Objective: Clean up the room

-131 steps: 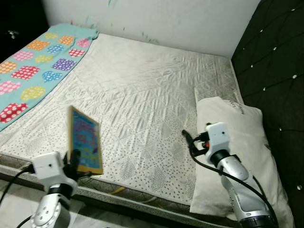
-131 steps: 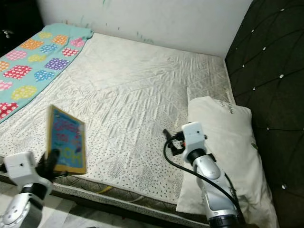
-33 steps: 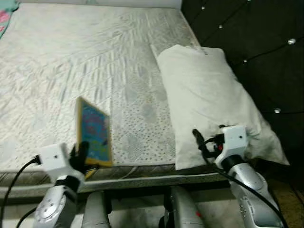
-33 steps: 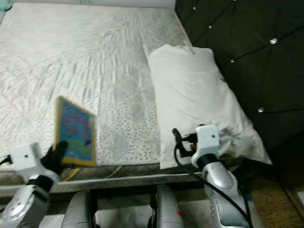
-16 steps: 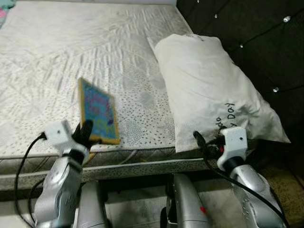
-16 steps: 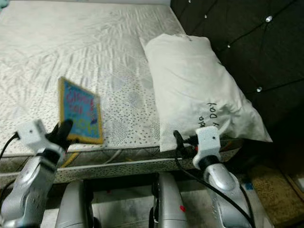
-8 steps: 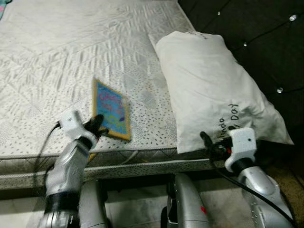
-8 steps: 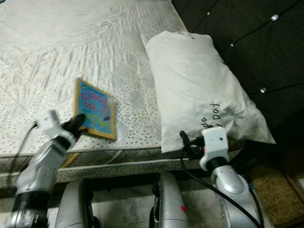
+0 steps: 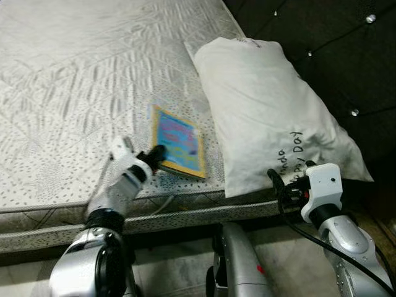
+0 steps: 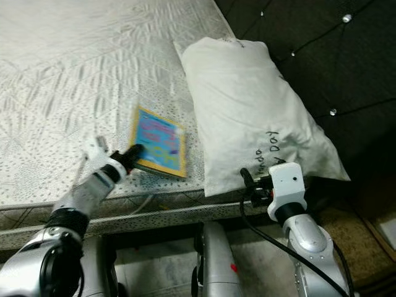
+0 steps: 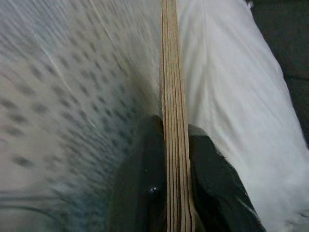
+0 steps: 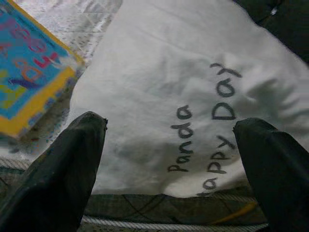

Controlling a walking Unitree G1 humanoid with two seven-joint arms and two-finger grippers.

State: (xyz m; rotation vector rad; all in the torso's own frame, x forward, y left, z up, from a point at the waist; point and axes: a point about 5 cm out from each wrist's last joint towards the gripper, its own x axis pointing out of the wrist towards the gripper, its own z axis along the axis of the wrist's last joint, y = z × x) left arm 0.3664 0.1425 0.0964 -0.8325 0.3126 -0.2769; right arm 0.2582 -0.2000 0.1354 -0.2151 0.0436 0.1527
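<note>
Where the left gripper [image 9: 156, 154] meets the book [image 9: 178, 148], its black fingertips cover the near corner of the cover, and motion blur makes the cover lettering unreadable in the head views. The left wrist view shows the book edge-on as stacked tan board pages [image 11: 173, 145], with one black finger [image 11: 140, 183] on each side pressed against it: the claw is clamped on the book. The right arm is cut off at the lower frame edge.

As half a second ago, the book is still held in a raised, slanted pose, off the mattress [image 9: 74, 93]. It is now held just beside the pillow [image 9: 272, 117], closer than before, near the mattress front edge. The left arm has extended further forward.

The right gripper [image 12: 174, 159] hangs in front of the bed with its fingers spread wide and empty, facing the pillow.

Materials: the mattress is quilted, off-white with a dotted pattern. The pillow is a soft white rectangle printed "Panda Happy Day". The book is a thick rectangle, blue-faced with a yellow border. The headboard [image 9: 322, 37] is dark, tufted with studs.
</note>
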